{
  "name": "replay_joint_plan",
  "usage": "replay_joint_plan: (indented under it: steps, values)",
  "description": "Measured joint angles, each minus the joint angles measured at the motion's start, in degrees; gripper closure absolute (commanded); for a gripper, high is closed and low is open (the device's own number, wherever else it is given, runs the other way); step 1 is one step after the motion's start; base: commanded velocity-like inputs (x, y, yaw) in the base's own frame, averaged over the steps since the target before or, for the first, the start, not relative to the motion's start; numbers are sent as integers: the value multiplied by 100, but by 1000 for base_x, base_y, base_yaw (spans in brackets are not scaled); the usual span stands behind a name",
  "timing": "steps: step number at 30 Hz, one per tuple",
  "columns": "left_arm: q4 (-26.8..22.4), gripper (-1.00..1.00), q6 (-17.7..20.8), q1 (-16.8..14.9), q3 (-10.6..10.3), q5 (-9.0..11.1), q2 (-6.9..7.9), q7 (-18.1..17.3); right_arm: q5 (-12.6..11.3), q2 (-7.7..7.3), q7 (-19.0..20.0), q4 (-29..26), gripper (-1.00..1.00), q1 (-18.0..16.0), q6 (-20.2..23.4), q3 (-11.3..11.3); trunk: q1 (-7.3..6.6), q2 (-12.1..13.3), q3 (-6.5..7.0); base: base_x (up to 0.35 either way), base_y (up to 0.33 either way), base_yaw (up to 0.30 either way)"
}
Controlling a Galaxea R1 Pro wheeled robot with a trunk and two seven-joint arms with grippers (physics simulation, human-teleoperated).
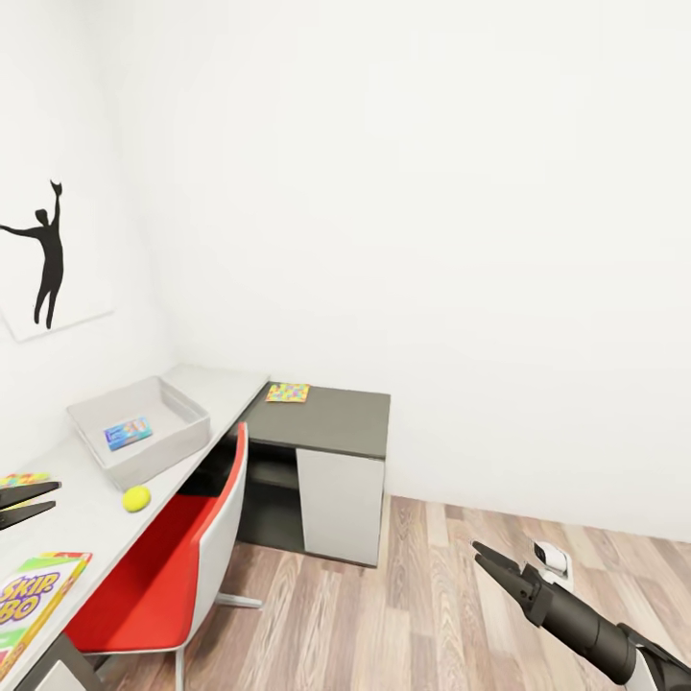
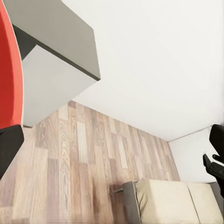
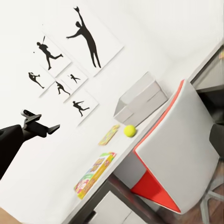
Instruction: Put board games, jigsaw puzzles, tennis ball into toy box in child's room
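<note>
The grey toy box [image 1: 154, 459] stands on the table [image 1: 223, 386] with a blue board game [image 1: 128, 433] lying inside it. A tennis ball [image 1: 136, 498] rests on the table just in front of the box. The SKIP-BO board game [image 1: 27, 600] lies at the table's near end. One jigsaw puzzle [image 1: 21, 478] sits by my left gripper [image 1: 56, 496], which hovers open over the table. Another jigsaw puzzle [image 1: 288, 393] lies on the dark side cabinet [image 1: 331, 422]. My right gripper [image 1: 483, 557] hangs open and empty over the floor. The bed [image 2: 177, 200] is in the left wrist view.
A red and white chair [image 1: 182, 566] is pushed in at the table, between me and the toy box. A white wrist camera [image 1: 552, 557] sits on my right gripper. Silhouette pictures [image 3: 86, 35] hang above the table.
</note>
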Motion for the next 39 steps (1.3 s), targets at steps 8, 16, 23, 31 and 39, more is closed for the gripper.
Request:
replay_joint_plan:
  steps: [8,16,23,31,39]
  values:
    - [0,-100,0,-2,0,1,0,0,0,0,-30,-1,-100,0,1,3,0,-3,27,-171,140,-262]
    - [2,-100,0,-3,0,2,0,1,2,1,-33,-2,-100,-3,1,3,-1,-5,55,-37,30,-262]
    - [2,-100,-3,-1,1,2,1,1,2,1,-34,-3,-100,-4,1,3,-1,-7,79,-5,4,-262]
    - [1,-100,-8,-1,0,2,1,1,9,1,-34,-3,-100,-2,1,-1,0,-10,109,-1,1,-262]
    - [1,-100,-9,0,0,2,1,1,11,1,-34,-3,-100,-3,1,-5,0,-10,144,0,0,-262]
